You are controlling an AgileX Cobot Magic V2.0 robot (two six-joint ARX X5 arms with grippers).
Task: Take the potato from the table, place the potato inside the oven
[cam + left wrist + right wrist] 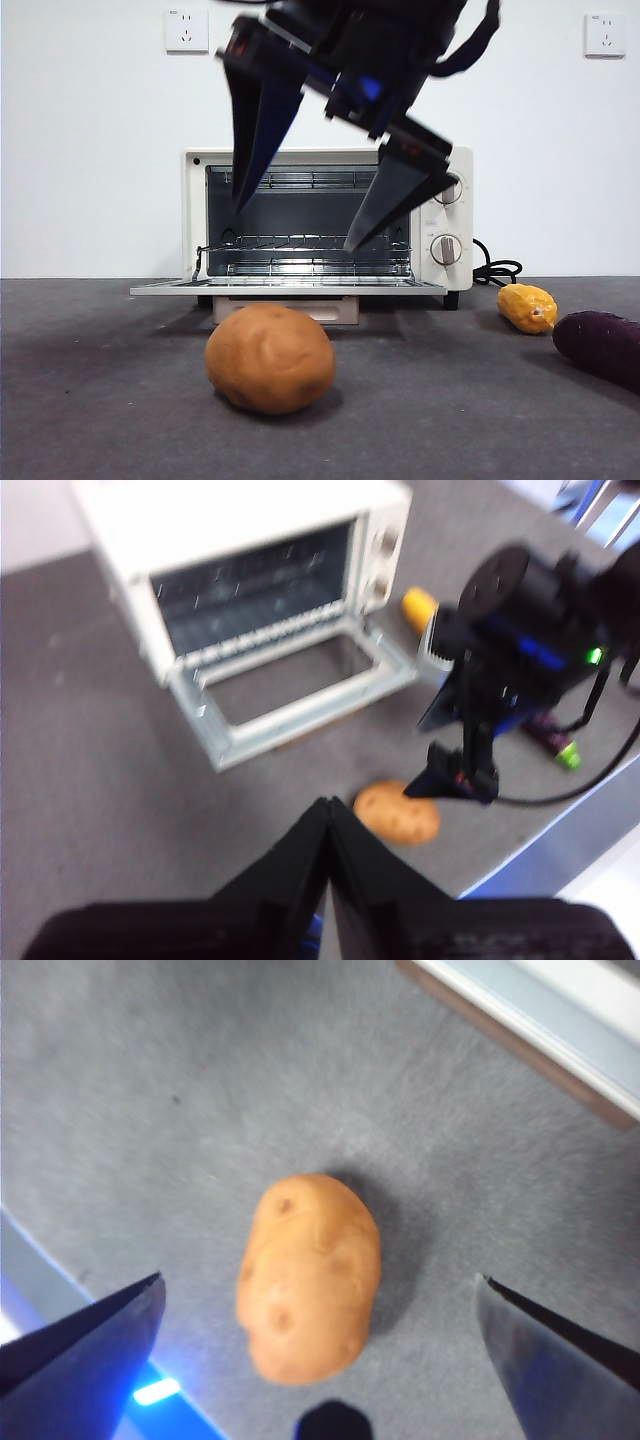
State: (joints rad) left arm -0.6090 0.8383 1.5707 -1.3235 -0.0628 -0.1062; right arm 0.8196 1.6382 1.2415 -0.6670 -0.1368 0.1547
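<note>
The potato [270, 358] [397, 813] [308, 1278] lies on the table [90, 400], a short way in front of the oven [445, 175] [230, 520]. The oven's door [290, 287] is folded down flat and the wire rack inside is bare. My right gripper [295, 227] [320, 1278] hangs open above the potato, one jaw to each side, touching nothing. In the left wrist view the same right gripper [452, 780] shows just above the potato. My left gripper [328, 805] is shut and empty, held high and well back from the potato.
A yellow corn piece [527, 307] [420, 605] and a dark purple vegetable [600, 345] [555, 742] lie right of the oven. A black cord [497, 270] coils beside the oven. The table's edge [540, 860] runs close to the potato.
</note>
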